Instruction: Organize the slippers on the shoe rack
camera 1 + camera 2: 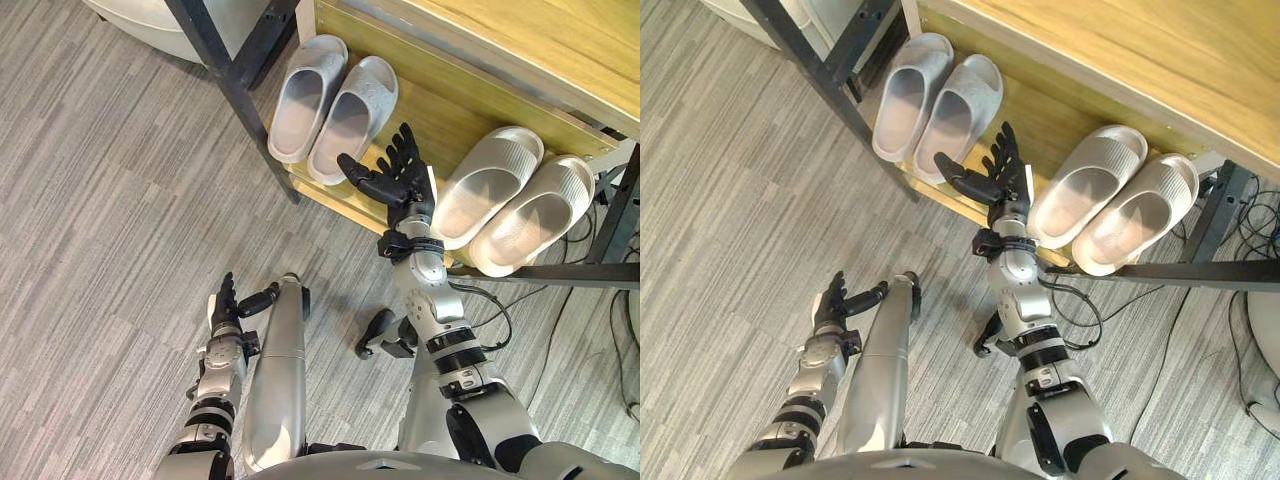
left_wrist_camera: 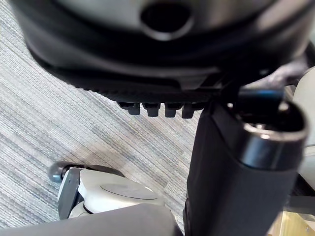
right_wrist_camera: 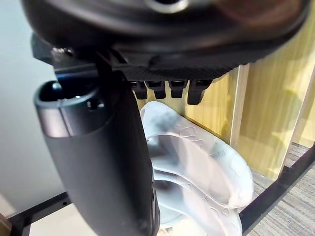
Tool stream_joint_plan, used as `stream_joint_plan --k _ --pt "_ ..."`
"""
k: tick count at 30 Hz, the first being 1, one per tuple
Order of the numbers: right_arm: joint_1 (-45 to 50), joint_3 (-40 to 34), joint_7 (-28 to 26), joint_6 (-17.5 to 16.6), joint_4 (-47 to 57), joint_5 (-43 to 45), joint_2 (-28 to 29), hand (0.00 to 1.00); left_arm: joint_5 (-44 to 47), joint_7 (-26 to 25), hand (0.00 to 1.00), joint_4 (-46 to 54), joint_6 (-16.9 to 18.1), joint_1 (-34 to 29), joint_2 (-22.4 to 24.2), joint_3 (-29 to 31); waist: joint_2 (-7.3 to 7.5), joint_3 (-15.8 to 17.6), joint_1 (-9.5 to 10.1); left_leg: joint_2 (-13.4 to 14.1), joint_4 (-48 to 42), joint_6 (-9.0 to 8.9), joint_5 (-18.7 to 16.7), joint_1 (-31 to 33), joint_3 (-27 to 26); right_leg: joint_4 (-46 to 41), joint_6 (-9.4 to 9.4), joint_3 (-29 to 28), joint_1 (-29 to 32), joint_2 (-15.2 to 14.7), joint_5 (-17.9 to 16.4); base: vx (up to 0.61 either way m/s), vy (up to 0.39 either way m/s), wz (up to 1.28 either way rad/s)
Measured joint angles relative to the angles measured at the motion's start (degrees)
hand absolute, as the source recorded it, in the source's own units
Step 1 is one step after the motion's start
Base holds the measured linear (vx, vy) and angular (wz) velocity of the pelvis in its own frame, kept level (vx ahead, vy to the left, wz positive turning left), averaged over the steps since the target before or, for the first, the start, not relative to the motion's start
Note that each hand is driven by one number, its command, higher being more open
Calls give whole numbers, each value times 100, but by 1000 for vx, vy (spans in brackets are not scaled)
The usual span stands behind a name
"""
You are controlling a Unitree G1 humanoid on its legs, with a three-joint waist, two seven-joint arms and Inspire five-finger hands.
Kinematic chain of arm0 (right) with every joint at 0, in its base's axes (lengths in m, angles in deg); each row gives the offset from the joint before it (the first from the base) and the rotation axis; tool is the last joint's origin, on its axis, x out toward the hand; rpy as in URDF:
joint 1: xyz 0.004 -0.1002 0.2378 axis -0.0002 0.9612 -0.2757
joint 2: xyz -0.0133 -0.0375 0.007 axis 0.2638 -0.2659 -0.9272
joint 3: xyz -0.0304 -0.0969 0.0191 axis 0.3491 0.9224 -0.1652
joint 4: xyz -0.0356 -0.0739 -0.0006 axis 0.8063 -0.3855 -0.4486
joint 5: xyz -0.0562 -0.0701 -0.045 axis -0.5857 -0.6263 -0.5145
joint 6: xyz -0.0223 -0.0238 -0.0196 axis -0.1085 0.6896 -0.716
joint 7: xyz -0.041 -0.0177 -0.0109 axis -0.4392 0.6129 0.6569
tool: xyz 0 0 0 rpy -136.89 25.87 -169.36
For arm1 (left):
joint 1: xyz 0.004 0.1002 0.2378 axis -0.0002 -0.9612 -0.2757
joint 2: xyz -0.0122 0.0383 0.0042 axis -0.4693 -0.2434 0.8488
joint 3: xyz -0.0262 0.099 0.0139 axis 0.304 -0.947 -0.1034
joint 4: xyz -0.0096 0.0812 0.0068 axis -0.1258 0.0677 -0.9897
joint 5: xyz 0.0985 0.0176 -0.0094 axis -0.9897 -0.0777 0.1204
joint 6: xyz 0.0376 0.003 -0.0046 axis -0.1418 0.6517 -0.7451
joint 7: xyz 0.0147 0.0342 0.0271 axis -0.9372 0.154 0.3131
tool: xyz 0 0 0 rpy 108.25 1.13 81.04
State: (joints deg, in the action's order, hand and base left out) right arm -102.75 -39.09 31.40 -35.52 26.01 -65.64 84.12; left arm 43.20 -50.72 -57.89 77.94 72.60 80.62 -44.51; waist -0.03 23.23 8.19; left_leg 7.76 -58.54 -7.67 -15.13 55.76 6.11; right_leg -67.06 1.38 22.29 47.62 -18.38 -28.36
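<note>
Fingers (image 1: 408, 150) spread and empty, our right hand (image 1: 410, 190) hovers between the left pair (image 1: 330, 100) and right pair (image 1: 510, 200) of slippers on the rack (image 1: 430, 110), so we judge only a straightening nudge remains, left hand (image 1: 225, 302) idle and slack.

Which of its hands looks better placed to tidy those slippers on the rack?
The right. Its right hand is open above the rack's shelf, between the left slipper pair and the right slipper pair. The left hand hangs low over the floor, away from the rack.
</note>
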Motion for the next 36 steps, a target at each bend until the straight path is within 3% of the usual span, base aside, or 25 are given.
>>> stream_joint_plan --k 6,10,16,20,27,33,36 --pt "118 3 4 3 45 -173 22 100 0 -9 100 -14 -15 2 10 33 4 18 -1 13 10 7 -19 -82 -20 28 -2 -6 -86 10 -1 1 28 -1" --pt "739 121 9 6 663 -575 88 100 -2 -17 100 -15 -73 -8 16 34 3 43 -18 18 22 26 -54 -208 -21 84 -7 11 -241 24 -1 6 31 0" --pt "2117 601 20 35 1813 -1954 83 100 -25 -62 100 -23 -118 -109 69 -4 19 41 -150 89 396 112 -98 -883 -137 600 -181 78 -953 117 97 32 59 -2" --pt "2967 789 -5 34 2271 -2704 70 100 -200 -26 100 -162 -105 -266 49 -385 163 -103 -291 92 996 153 -31 -1604 -385 1267 -242 28 -1560 189 357 92 75 -10" --pt "3725 706 -311 31 1644 -3093 -405 100 -538 70 100 -1007 -126 -332 -235 -1495 413 -492 -615 13 2927 299 512 -3260 -1044 3260 -461 -192 -2794 470 1255 131 88 -26" --pt "3902 454 -565 96 301 -3266 -444 100 -696 204 100 -1196 -186 -684 -134 -1761 322 -906 -752 -64 4480 327 1068 -4398 -1518 4864 -595 -380 -3675 763 2033 106 69 -30" --pt "3947 437 -687 167 -220 -3263 -464 100 -830 259 100 -1275 -204 -863 -123 -1850 206 -1077 -827 -104 5132 322 1321 -4884 -1728 5454 -624 -511 -4005 886 2342 53 30 -34"
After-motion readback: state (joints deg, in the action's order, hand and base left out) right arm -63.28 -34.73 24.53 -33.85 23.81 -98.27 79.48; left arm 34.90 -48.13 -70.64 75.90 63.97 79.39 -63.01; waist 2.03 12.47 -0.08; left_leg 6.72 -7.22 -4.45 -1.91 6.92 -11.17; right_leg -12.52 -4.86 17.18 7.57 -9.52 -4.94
